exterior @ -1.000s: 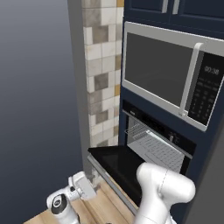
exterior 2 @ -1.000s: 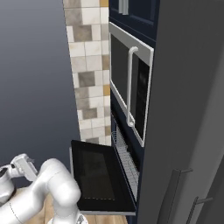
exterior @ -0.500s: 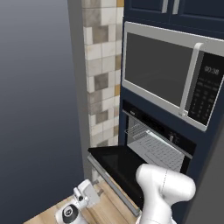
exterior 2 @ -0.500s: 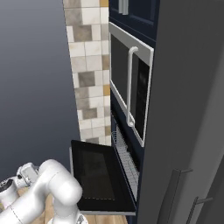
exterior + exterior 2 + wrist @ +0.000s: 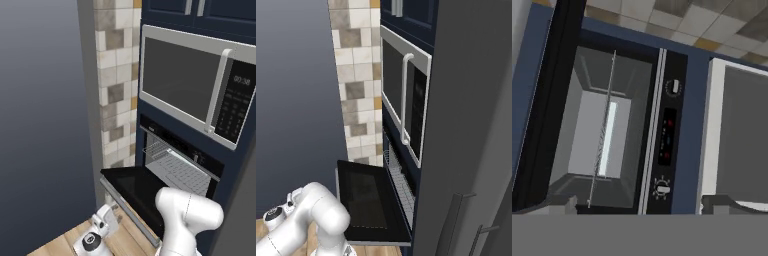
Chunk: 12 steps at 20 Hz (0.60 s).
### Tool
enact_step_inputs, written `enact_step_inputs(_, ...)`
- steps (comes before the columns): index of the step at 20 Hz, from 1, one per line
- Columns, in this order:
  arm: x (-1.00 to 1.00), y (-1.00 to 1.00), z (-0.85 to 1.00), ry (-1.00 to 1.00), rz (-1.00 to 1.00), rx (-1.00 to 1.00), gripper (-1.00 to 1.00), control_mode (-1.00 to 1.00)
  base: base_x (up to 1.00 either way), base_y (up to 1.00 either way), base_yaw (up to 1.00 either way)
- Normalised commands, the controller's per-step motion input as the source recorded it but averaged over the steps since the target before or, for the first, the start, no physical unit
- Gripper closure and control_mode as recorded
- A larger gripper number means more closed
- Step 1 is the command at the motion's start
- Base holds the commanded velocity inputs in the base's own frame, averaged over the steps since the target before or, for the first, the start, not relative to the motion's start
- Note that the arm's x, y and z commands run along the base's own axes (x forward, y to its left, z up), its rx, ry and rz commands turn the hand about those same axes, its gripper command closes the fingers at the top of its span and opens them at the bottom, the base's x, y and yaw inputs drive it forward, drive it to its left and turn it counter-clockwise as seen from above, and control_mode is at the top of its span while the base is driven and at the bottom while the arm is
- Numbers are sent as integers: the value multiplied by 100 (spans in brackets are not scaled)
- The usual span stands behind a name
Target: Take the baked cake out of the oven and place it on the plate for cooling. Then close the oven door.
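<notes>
Fingers [image 5: 719, 204] released and spread wide, with nothing between them. They point toward the oven [image 5: 597, 135], whose cavity lies directly ahead in the hand view, which is rolled so that the oven appears turned on its side.

Oven [image 5: 175, 165]: black unit built into a dark blue cabinet column, directly below the microwave [image 5: 195, 85]. Its cavity is lit and pale grey inside. A wire rack [image 5: 175, 167] spans the cavity; in the hand view the rack [image 5: 604, 130] is seen edge-on as a thin line. A dark control strip [image 5: 667, 140] beside the opening carries a knob [image 5: 673, 86] at one end, a second knob [image 5: 662, 189] at the other, and small red lights between them.

Oven door [image 5: 135, 187]: folded mostly down, sloping up and outward in front of the opening, with its silver bar handle [image 5: 127, 210] along the outer edge. In the right base view the door [image 5: 368, 200] shows its dark glass inner face.

Arm [image 5: 187, 220]: white, rising in front of the door; its hand hangs low, just beside the door's outer corner, above a wooden surface [image 5: 65, 242].

Surroundings: microwave [image 5: 406, 100] with a silver frame and vertical handle; a tiled wall [image 5: 117, 80] in beige, grey and orange squares adjoins the cabinet column.
</notes>
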Motion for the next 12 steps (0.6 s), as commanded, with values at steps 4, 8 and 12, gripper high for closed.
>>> enact_step_inputs(4, 52, 3, -54, 0, 0, 0, -100, -100, 0, 0, 0)
enact_step_inputs(8, 46, 6, -50, 0, 0, 0, -100, -100, 0, 0, 0)
enact_step_inputs(12, 38, 6, -53, 0, 0, 0, -100, -100, 0, 0, 0)
